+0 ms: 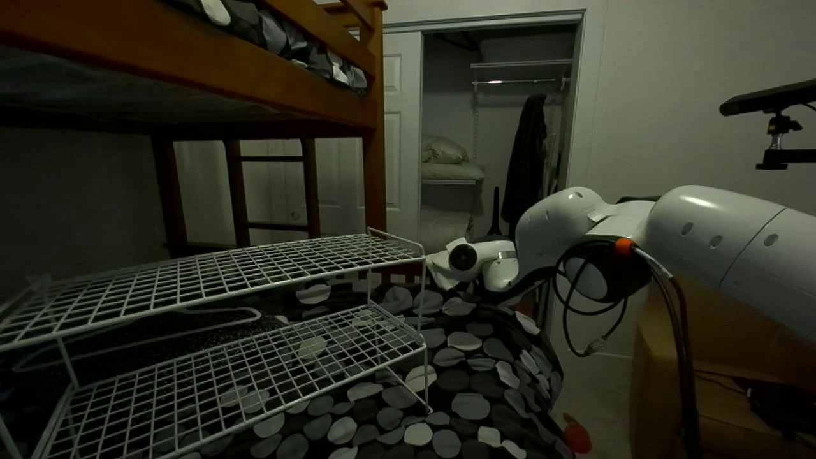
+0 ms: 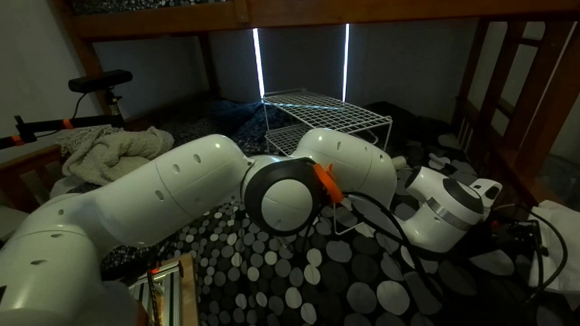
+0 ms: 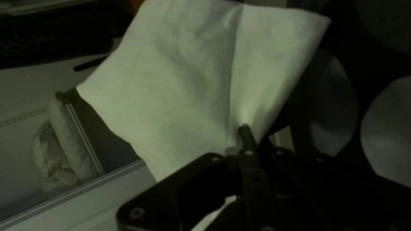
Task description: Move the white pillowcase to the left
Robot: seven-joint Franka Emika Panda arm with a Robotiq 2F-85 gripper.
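The white pillowcase (image 3: pixel 192 77) fills much of the wrist view, with folds gathered at the fingertips. My gripper (image 3: pixel 246 133) is shut on it near one edge, and the cloth spreads out beyond the fingers. In an exterior view, the pillowcase (image 2: pixel 555 262) hangs at the far right, beside the dark gripper (image 2: pixel 528 233). In another exterior view, a small part of the pillowcase (image 1: pixel 441 273) shows behind the wrist, and the fingers are hidden there. Its lower part is close to the bedspread; I cannot tell whether it touches.
A white wire rack (image 1: pixel 248 274) stands on the dotted black bedspread (image 1: pixel 468 408); it also shows in an exterior view (image 2: pixel 328 111). Bunk bed posts (image 1: pixel 375 178) and the upper rail (image 2: pixel 362 13) surround the space. A cream blanket (image 2: pixel 118 149) lies near the arm's base side.
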